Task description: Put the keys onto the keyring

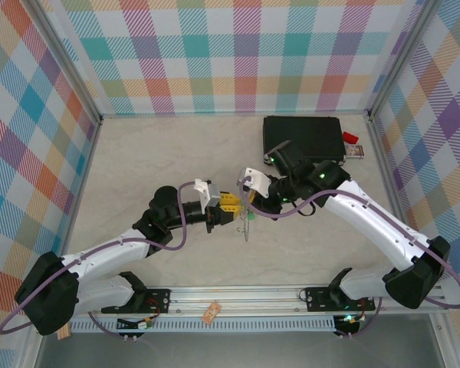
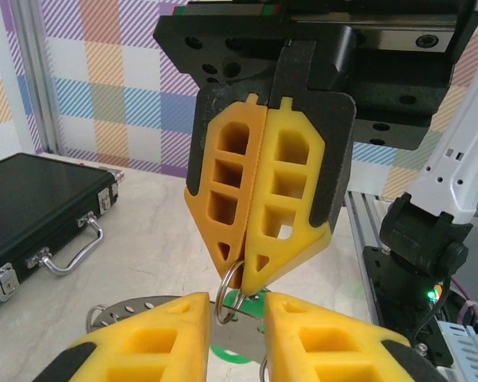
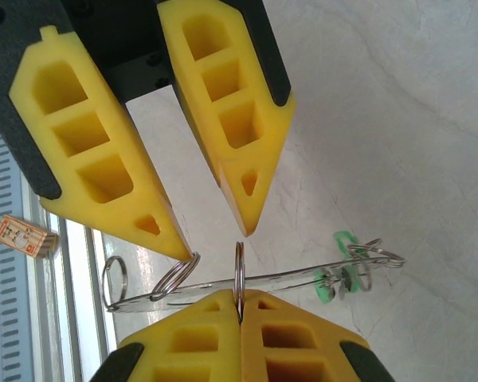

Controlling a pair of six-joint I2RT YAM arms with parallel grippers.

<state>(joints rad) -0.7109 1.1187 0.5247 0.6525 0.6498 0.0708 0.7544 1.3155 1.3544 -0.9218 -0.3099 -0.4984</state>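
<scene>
Right gripper (image 3: 239, 301): was clamped on the small ring (image 3: 239, 267).
Left gripper (image 2: 235, 306): was narrowly parted, nothing pinched.
Risk: the keyring (image 3: 295, 276) could be dropped if that thin ring slipped.

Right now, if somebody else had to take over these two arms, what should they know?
Left gripper: open, one fingertip touching a wire loop on the keyring.
Right gripper: shut on a second wire loop; the keyring hangs from it.
Done: green keys hang at the keyring's far end.
Left: the count is unclear; check for loose keys.
</scene>
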